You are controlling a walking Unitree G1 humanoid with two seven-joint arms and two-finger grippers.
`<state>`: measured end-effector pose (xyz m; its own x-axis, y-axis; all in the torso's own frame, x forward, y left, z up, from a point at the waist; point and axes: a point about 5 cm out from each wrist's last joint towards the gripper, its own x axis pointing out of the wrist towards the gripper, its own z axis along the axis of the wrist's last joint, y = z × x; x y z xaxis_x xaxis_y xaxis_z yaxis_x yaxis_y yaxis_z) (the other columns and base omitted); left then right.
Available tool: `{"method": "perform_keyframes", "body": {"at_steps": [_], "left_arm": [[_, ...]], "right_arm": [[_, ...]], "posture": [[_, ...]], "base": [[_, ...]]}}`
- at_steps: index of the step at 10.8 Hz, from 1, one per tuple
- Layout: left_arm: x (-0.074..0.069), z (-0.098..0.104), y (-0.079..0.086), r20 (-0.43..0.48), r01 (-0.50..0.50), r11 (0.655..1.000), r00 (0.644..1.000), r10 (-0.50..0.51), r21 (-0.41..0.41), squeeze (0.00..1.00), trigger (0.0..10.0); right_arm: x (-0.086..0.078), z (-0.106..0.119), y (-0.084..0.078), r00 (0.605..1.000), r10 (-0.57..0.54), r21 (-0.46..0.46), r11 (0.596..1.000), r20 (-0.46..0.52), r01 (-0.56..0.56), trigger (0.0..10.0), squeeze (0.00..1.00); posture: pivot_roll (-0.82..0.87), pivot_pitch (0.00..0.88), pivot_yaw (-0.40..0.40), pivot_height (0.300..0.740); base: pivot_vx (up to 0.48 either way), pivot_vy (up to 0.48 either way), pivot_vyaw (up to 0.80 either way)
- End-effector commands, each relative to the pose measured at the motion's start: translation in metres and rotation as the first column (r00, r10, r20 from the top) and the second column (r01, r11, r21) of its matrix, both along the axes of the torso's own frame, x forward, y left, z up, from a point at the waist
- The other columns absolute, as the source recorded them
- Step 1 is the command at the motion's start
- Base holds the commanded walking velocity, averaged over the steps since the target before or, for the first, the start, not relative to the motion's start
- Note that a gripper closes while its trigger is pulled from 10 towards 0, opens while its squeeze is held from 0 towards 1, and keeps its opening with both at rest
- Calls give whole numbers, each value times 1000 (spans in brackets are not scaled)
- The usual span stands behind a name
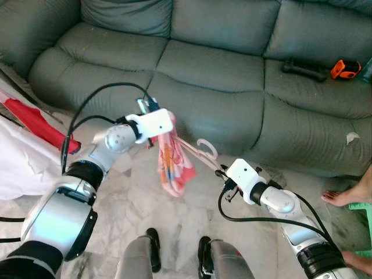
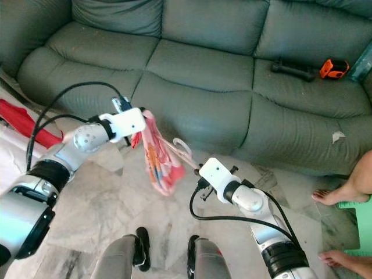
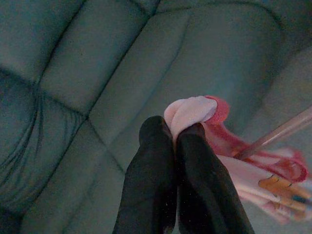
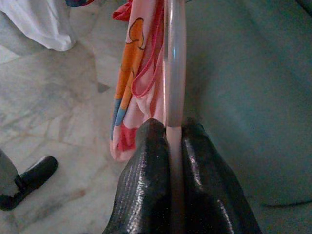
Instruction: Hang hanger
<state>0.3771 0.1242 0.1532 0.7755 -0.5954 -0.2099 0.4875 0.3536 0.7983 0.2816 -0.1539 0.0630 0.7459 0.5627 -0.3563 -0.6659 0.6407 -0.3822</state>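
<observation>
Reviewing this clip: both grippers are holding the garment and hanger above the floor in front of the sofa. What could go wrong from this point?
The left gripper pinches only a small fold of the pink garment, so the cloth might slip free toward the marble floor. The right gripper clamps the thin hanger at one end; it could twist or pull out of the garment if the arms move apart.

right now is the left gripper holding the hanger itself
No, the left gripper is shut on a fold of the pink garment, while the right gripper clamps the hanger.
</observation>
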Motion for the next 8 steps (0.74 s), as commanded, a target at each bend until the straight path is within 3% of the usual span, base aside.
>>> {"method": "perform_keyframes", "body": {"at_steps": [1,3,4,5,7,8], "left_arm": [[-4,-1,-7,-9,50,999,999,-50,-6,0,10000],[-12,-1,-14,-64,135,990,989,-137,-35,0,10000],[-20,4,-21,-94,213,973,971,-221,-87,0,10000],[-39,16,-38,-94,328,921,931,-353,-209,0,10000],[-64,21,-57,-52,437,851,881,-470,-292,0,10000],[-74,19,-65,-32,487,826,856,-516,-284,0,10000]], "right_arm": [[-3,-5,-2,1000,4,-4,1000,-15,-4,10000,0],[2,-1,-12,998,-59,1,998,24,59,10000,0],[8,4,-22,990,-135,29,991,48,134,10000,0],[22,20,-38,964,-248,113,965,93,237,10000,0],[35,34,-47,941,-320,175,938,113,298,10000,0],[39,38,-50,930,-349,202,925,113,322,10000,0]], "posture": [[-91,232,-37,740],[-95,230,-38,740],[-93,231,-38,740],[-88,230,-39,740],[-80,228,-43,740],[-77,225,-44,740]], "base": [[0,0,0],[0,0,0],[0,0,0],[0,0,0],[0,0,0],[0,0,0]]}}
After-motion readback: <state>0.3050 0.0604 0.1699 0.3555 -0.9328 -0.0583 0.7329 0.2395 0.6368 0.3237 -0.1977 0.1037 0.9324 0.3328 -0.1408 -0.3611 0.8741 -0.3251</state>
